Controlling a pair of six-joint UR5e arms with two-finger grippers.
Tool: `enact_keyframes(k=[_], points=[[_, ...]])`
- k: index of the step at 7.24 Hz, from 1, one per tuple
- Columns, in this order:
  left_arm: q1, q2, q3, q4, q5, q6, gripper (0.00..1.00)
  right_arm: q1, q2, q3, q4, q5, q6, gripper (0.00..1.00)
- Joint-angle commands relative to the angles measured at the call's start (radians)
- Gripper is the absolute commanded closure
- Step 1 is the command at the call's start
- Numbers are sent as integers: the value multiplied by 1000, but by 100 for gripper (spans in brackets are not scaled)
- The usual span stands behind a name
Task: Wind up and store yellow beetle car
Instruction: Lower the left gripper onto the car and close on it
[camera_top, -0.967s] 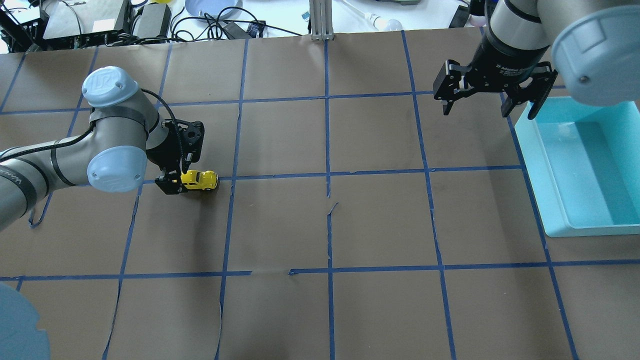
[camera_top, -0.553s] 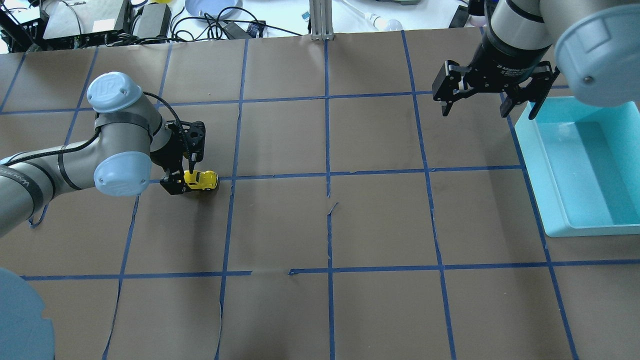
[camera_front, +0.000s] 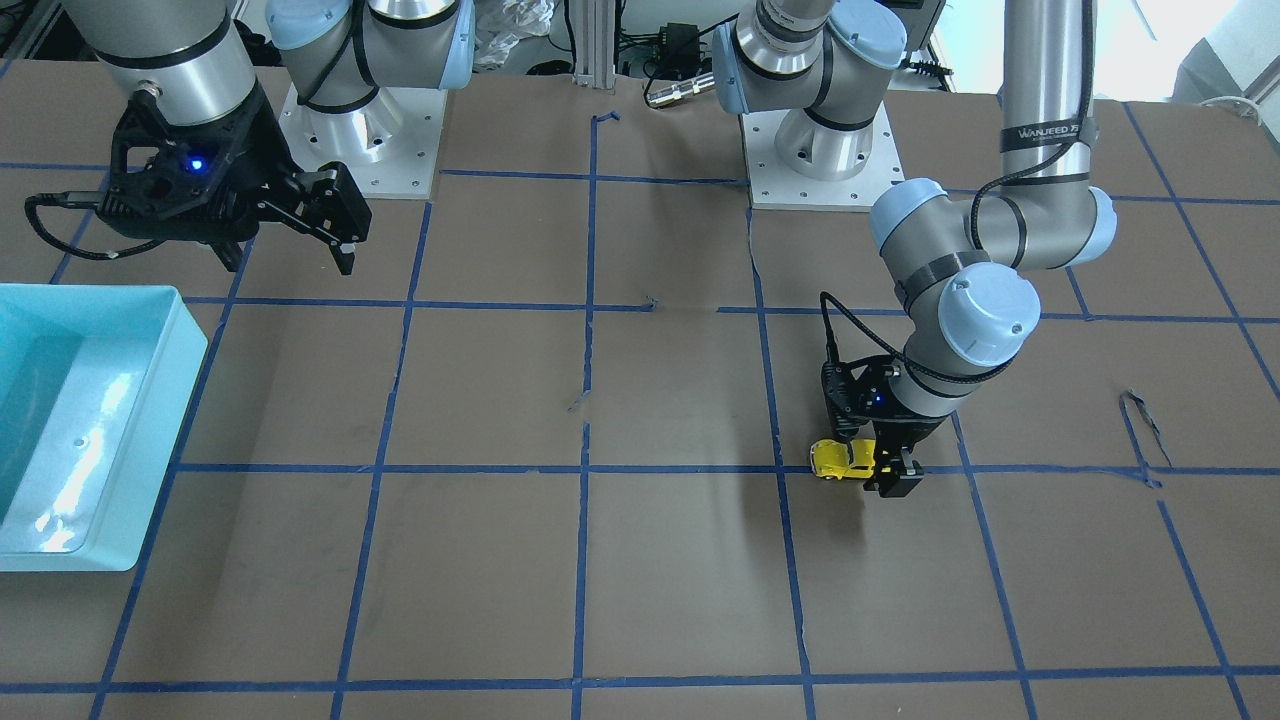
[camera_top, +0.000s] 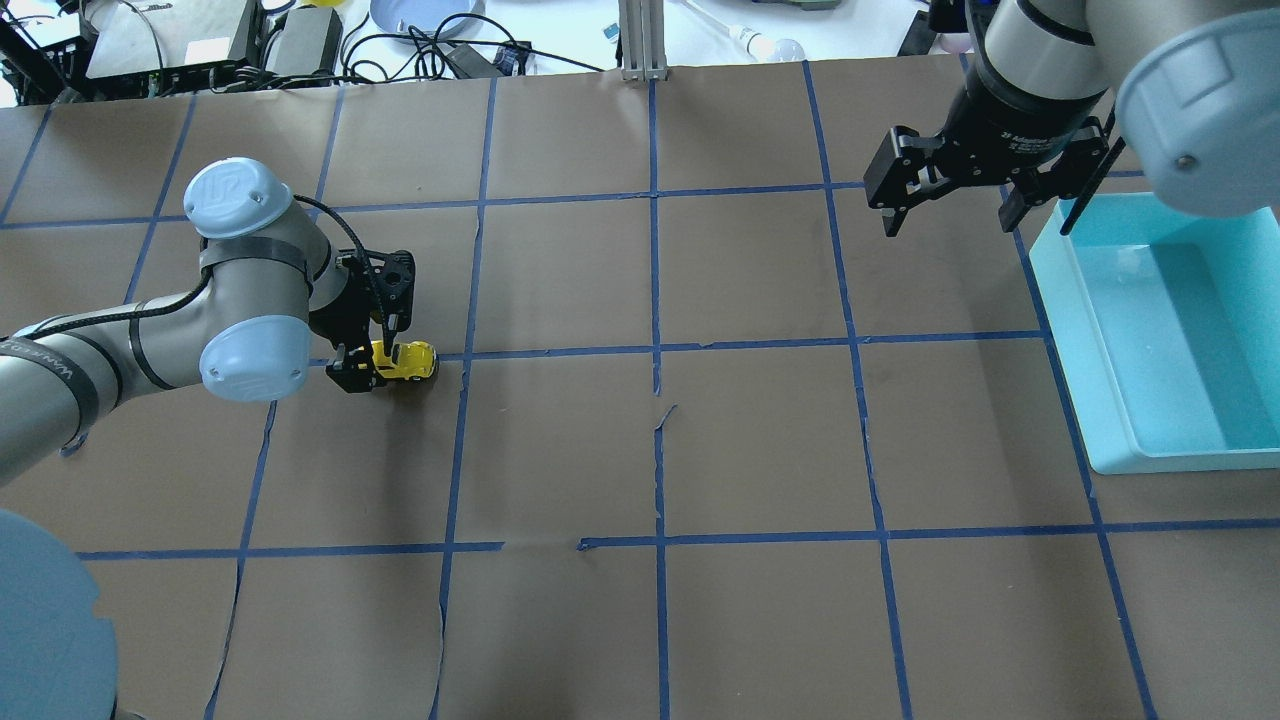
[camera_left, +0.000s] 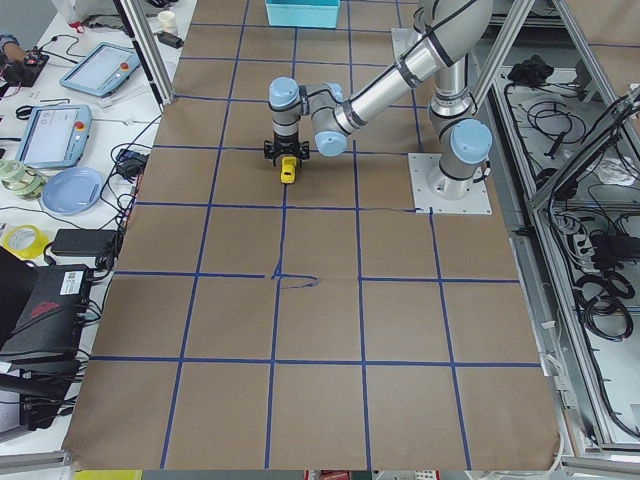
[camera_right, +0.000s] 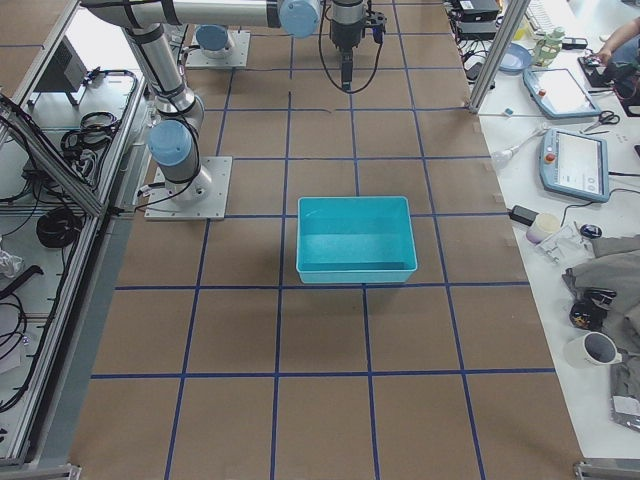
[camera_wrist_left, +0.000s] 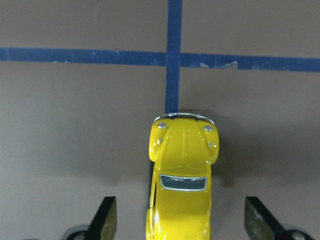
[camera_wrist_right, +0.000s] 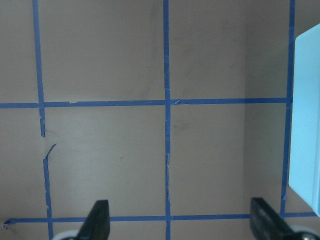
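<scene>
The yellow beetle car stands on the brown table left of centre, on a blue tape line. It also shows in the front view and the left side view. My left gripper is low at the car's rear, open, one finger on each side of it. In the left wrist view the car sits between the wide-apart fingertips without touching them. My right gripper is open and empty, held above the table beside the bin.
A light blue open bin stands at the table's right edge, also in the front view and the right wrist view. Blue tape lines grid the brown paper. Cables and devices lie beyond the far edge.
My left arm has moved down a little, bringing its fingers closer to the car. The car has not moved. My right gripper has drifted slightly upward in the view.
</scene>
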Motion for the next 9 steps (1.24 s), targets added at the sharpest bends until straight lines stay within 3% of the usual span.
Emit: enact_keyframes(k=[1, 3, 4, 6, 7, 9], points=[[0, -18, 3, 4, -1, -5, 10, -1, 2, 0, -3, -1, 0, 0], [0, -27, 3, 24, -1, 1, 18, -2, 3, 0, -2, -7, 1, 0], [0, -27, 2, 25, -2, 3, 30, -2, 3, 0, -2, -7, 3, 0], [0, -25, -4, 25, 1, 3, 72, -2, 3, 0, -2, -7, 9, 0], [2, -27, -4, 25, 1, 3, 81, -2, 3, 0, -2, -7, 10, 0], [12, -27, 0, 25, 28, 12, 83, -2, 3, 0, 0, -9, 12, 0]])
